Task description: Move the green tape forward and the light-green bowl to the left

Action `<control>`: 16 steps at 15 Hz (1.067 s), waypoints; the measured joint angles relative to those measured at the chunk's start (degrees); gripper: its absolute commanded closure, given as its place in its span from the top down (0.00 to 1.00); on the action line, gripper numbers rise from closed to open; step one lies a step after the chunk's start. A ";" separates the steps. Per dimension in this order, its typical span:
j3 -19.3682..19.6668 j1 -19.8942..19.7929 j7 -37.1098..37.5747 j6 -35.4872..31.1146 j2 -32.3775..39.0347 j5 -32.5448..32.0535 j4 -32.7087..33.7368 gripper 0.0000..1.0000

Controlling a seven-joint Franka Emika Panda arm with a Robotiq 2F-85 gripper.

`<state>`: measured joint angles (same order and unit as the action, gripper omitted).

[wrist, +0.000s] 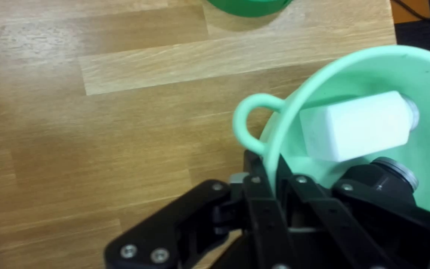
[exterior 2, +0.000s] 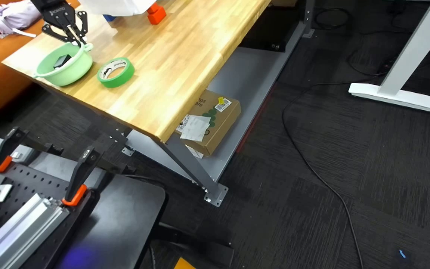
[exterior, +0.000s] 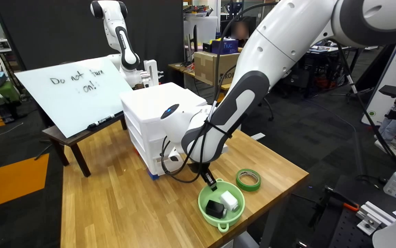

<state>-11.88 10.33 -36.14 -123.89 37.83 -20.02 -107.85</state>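
Note:
The light-green bowl [exterior: 242,203] stands near the table's corner, holding a white bottle [exterior: 229,200] and a black bottle [exterior: 215,209]. It also shows in an exterior view [exterior 2: 71,76] and in the wrist view [wrist: 321,76]. My gripper [exterior: 214,187] is at the bowl's rim beside one handle. In the wrist view the gripper [wrist: 267,160] has one finger outside and one inside the rim, closed on it; it also shows in an exterior view [exterior 2: 79,42]. The green tape [exterior: 249,188] lies flat beside the bowl, apart from it, also in an exterior view [exterior 2: 120,79] and partly cut off in the wrist view [wrist: 250,8].
A white drawer unit [exterior: 149,137] stands behind the gripper, close to the arm. Red blocks [exterior 2: 156,14] lie by its base. A whiteboard [exterior: 74,93] leans on a small dark table [exterior: 77,143]. The wooden table's edge [exterior: 277,198] runs close to bowl and tape.

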 measured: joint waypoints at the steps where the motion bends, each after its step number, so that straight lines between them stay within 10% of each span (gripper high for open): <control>1: 0.00 0.23 0.00 0.68 0.01 -0.08 0.28 0.02; 16: -0.14 6.03 -0.39 14.14 1.81 -4.39 9.79 0.02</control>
<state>-12.02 16.36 -36.52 -109.75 39.64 -24.41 -98.06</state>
